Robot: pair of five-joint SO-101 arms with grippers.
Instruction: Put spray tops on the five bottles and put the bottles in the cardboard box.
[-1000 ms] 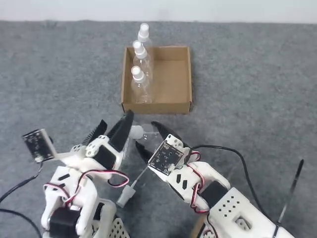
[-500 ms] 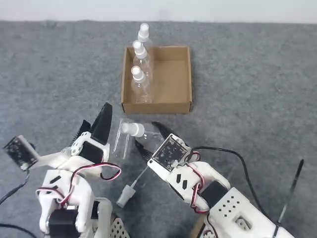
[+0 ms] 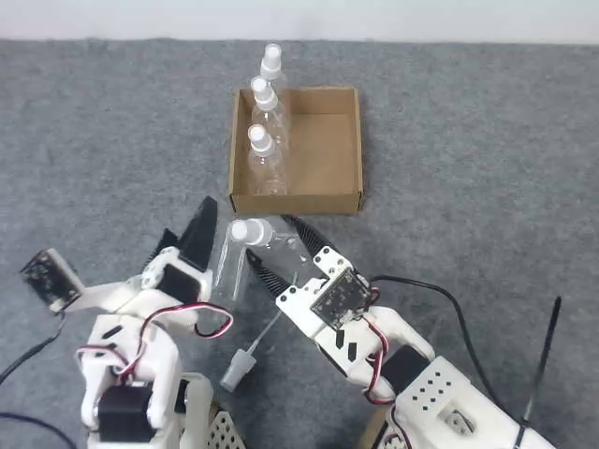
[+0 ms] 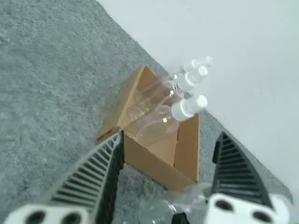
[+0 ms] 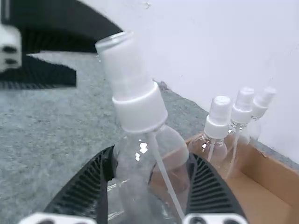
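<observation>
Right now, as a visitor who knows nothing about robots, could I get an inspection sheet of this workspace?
Surface: grey carpet.
Job's things: cardboard box with three capped bottles standing along one wall; a fourth capped bottle held just in front of the box; a loose spray top lying on the carpet; what seems to be an uncapped bottle lying between the arms.
Clutter: nothing seen.
Grippers: left gripper open beside the held bottle; right gripper shut on it.
Cables: black cable on the carpet; red wires on the arms.
Surroundings: white wall.
</observation>
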